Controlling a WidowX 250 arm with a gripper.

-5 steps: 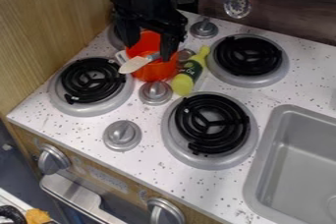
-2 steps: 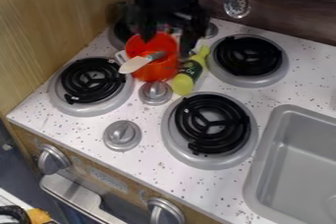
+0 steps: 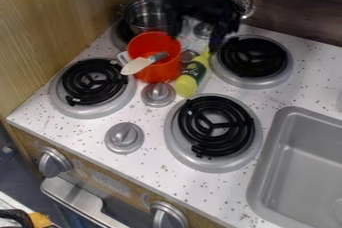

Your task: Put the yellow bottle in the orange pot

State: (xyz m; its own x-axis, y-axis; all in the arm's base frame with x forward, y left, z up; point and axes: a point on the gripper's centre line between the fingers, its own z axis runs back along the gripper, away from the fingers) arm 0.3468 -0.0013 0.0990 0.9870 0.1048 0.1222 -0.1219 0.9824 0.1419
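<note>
Camera view: one black gripper (image 3: 195, 40), slightly blurred, above the far end of the bottle, fingers set wide apart. One yellow bottle (image 3: 192, 75), dark label, lying on the speckled white table (image 3: 167, 189) just beside the orange pot (image 3: 157, 74), outside it. One pale-headed utensil (image 3: 138, 65), across the pot's near side. One metal pot (image 3: 148, 18), behind the orange one.

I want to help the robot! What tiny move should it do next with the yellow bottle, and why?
I think the gripper should ease toward the middle of the yellow bottle. Its fingers are apart, near the neck end, and the bottle is outside the orange pot, so it probably needs grasping first.
</note>
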